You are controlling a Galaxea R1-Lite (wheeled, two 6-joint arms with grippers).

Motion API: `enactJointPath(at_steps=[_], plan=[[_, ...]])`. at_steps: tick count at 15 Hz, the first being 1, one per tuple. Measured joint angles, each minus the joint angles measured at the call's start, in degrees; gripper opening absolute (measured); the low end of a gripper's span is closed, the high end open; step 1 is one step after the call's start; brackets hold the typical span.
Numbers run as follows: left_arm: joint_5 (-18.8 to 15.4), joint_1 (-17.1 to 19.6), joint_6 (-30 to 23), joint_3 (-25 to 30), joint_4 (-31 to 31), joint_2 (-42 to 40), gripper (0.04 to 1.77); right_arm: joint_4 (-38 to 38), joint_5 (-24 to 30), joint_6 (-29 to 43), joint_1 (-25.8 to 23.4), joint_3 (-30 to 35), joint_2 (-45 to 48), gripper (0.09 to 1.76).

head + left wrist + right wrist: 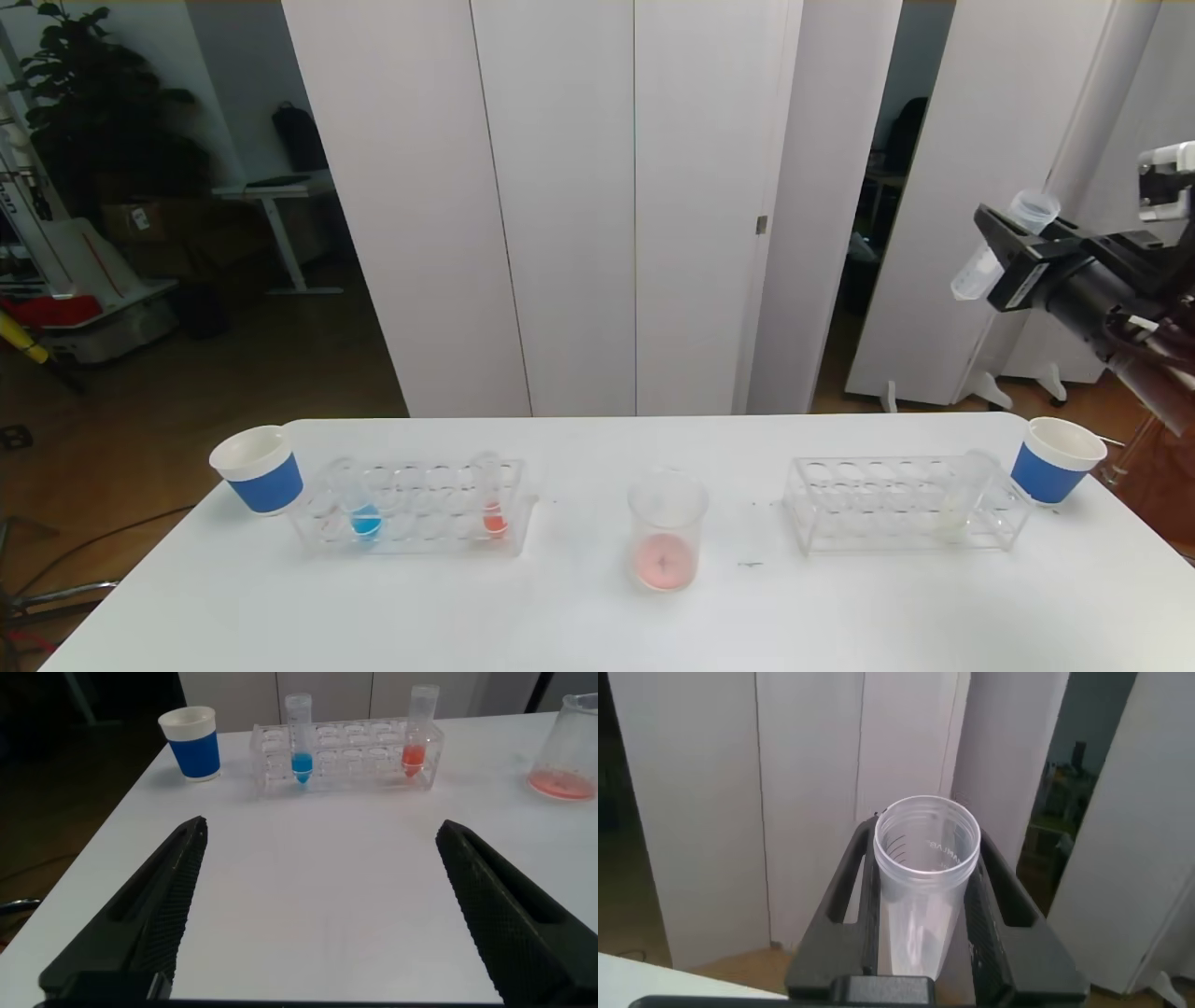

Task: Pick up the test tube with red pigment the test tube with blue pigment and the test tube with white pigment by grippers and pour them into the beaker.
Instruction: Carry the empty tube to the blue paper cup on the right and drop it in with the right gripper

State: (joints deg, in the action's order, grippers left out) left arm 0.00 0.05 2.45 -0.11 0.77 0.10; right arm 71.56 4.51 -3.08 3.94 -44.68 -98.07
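The beaker (pixel 663 523) stands mid-table with pink-red pigment at its bottom; it also shows in the left wrist view (pixel 570 747). The test tube with blue pigment (pixel 359 504) (pixel 300 739) and the test tube with red pigment (pixel 491 499) (pixel 419 733) stand in the left rack (pixel 420 543). A tube with pale white pigment (pixel 962 495) stands in the right rack (pixel 868 534). My right gripper (pixel 1004 238) (pixel 926 840) is raised high at the far right, shut on a clear test tube (pixel 924 896) that looks empty and tilts mouth-up. My left gripper (pixel 322 829) is open low over bare table, short of the left rack.
A white cup with a blue band (pixel 260 469) stands left of the left rack, and another (pixel 1055 459) stands right of the right rack. White panels rise behind the table's far edge (pixel 653 418).
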Motion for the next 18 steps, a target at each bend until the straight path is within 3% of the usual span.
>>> enactJointPath(at_steps=[11,18], plan=[[0.00,0.00,-0.02,0.00,0.00,0.00,1.75,0.40,-0.13,11.51,-21.24,-0.07,-1.18,0.60],[0.00,-0.02,0.00,-0.02,0.00,0.00,1.75,6.03,-0.27,15.20,-24.49,0.13,-10.34,0.60]])
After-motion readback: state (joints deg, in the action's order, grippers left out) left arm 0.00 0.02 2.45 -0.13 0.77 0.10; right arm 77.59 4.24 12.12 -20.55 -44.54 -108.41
